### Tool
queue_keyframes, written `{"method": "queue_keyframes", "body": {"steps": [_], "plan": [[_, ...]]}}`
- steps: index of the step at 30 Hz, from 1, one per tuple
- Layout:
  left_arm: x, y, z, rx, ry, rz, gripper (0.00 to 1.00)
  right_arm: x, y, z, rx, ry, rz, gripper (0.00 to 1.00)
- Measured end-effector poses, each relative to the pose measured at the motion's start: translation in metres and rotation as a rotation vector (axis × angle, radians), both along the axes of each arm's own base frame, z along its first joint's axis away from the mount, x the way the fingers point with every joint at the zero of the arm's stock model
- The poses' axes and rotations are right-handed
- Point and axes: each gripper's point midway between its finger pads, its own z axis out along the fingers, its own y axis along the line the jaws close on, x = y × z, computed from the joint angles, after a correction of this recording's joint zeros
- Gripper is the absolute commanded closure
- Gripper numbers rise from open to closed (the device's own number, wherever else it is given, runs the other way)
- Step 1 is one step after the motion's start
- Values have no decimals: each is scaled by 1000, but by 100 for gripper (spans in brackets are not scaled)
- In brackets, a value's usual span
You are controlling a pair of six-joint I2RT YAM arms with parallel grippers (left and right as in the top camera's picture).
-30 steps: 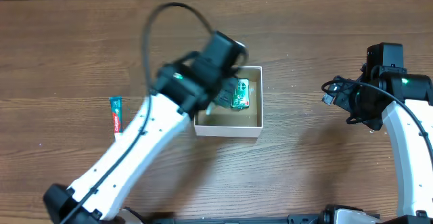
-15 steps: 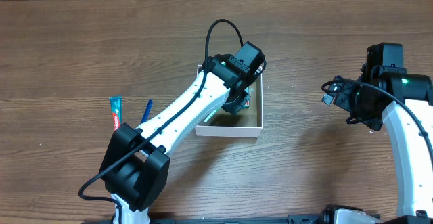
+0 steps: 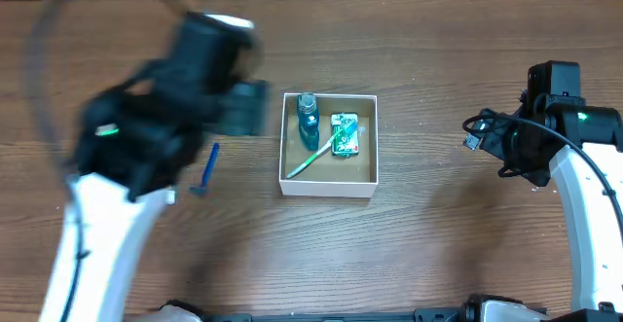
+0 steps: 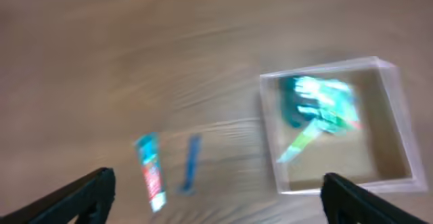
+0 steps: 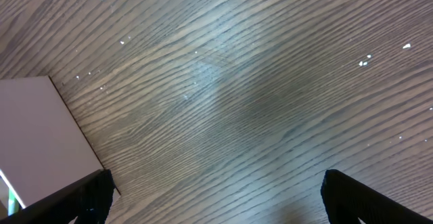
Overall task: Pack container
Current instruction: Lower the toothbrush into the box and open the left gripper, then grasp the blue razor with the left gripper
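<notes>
This looks like a robotics lab bench to me, not a home. My left arm (image 3: 146,137) and right arm (image 3: 584,186), 2 white-and-black machines, stand over a wood-grain table (image 3: 438,244). A black cable (image 3: 482,127) loops loose at 3 o'clock. Toiletries lie on the wood: a toothpaste tube (image 4: 150,180) and a blue-handled item (image 3: 206,169) at 9 o'clock, and the container (image 3: 326,188) at centre holding a teal bottle (image 3: 309,118).
</notes>
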Motion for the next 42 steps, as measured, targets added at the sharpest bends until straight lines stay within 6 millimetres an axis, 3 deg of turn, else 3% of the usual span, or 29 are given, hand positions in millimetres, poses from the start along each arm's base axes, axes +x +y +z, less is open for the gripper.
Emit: {"method": "queue_keyframes", "body": {"steps": [2,3,4,6,9,12,15,19,23,24,29,31,35,42], "plan": [[4,46,-6,-37,21,168,0,0,0,0,-1,-2,1,0],[8,68,-22,-48,59,248,0,1,0,0,-1,-2,0,0],[15,83,-40,-65,90,307,0,1,0,0,-1,-3,1,0],[30,106,-103,-99,205,386,2,1,0,0,-1,-5,1,0],[32,106,-202,-122,377,388,2,0,0,0,-1,-1,4,0],[18,98,-280,-106,566,373,4,0,0,0,-2,-1,6,0],[12,86,-325,-82,686,323,3,1,0,0,-3,-2,12,0],[18,71,-344,-54,706,226,3,0,0,0,-4,-1,16,0],[6,62,-352,-41,766,175,4,0,0,0,-6,-1,21,0],[3,61,-353,-44,775,171,11,1,0,0,-6,-1,22,0],[-8,56,-356,-68,804,151,74,-1,0,-1,-5,3,22,0],[-12,56,-356,-70,819,152,86,-1,1,-1,-3,3,22,0],[-14,58,-356,-59,822,148,95,-1,1,-1,-3,5,22,0],[-14,58,-356,-56,822,149,96,-1,1,-1,-2,6,22,0]]}}
